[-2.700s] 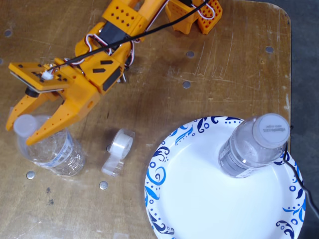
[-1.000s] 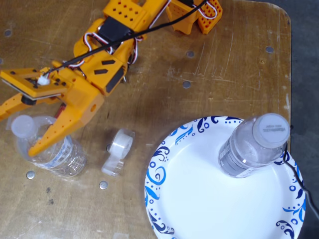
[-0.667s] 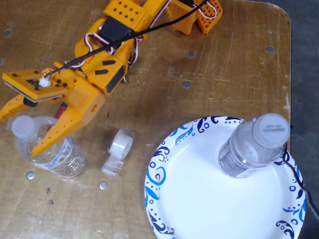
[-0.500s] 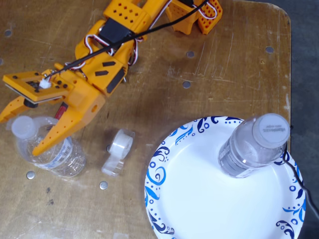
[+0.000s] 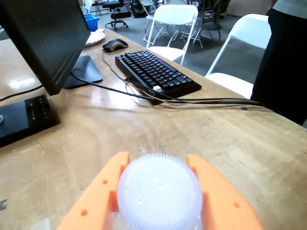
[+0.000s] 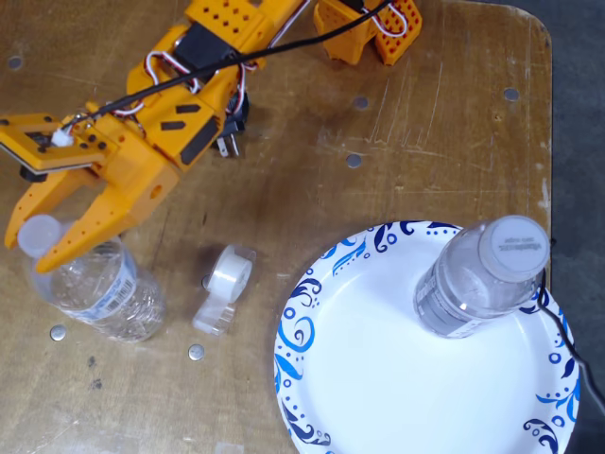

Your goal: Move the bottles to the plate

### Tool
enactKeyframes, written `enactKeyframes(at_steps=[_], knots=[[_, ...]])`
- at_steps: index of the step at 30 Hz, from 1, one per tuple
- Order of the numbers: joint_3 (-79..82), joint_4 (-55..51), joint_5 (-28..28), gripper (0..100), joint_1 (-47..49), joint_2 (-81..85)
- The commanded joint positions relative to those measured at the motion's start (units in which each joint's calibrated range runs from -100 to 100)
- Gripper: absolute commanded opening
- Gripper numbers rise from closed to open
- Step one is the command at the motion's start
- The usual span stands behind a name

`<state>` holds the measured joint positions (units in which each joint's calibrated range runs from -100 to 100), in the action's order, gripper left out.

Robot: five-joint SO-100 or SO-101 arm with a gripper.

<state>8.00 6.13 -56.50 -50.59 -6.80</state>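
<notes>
Since half a second ago the arm has moved slightly to the left and the gripper (image 6: 28, 236) has closed in around the neck of the near bottle (image 6: 95, 284), whose cap has shifted a little toward the table's left edge in the fixed view. From the wrist view the orange fingers (image 5: 220, 201) sit tight on either side of the ribbed white cap (image 5: 159, 191), so I'd say the gripper is clamped on that bottle just under the cap, though actual contact is hard to confirm. That bottle stands upright on the wooden table (image 6: 425, 113), well left of the plate (image 6: 369, 378).

Between the bottle and the plate lies a clear tape roll (image 6: 227, 284), close to the plate's rim. The second bottle (image 6: 477, 279) already stands on the plate, toward its right side.

My worry is the grip: it is high up on an upright, slippery bottle, so the body could swing or slide out once lifted. A low carry toward the plate could also clip the tape roll, and a careless set-down might knock over the bottle already standing there
</notes>
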Motion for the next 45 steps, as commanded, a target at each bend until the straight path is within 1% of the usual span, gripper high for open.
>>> enactKeyframes(at_steps=[1, 7, 13, 17, 21, 23, 27, 31, 36, 40, 45], knots=[[0.10, 0.31, -0.15, 10, -0.89, 0.56], [-1.07, 0.31, -0.15, 10, -0.78, 1.31], [-8.54, -1.34, -0.15, 9, -0.24, 3.34], [-16.11, -7.61, -0.15, 3, -0.24, 4.60], [-24.76, -15.79, -0.20, 3, 0.94, 4.77], [-28.99, -18.83, -0.36, 3, 3.42, 4.77], [-36.83, -23.88, -3.49, 6, 9.46, 4.18], [-41.43, -26.93, -4.01, 5, 16.15, 4.10], [-42.42, -32.06, -4.01, 5, 25.31, 4.86], [-41.52, -33.80, -4.01, 5, 31.67, 4.86], [-39.26, -34.85, -3.54, 5, 35.01, 4.10]])
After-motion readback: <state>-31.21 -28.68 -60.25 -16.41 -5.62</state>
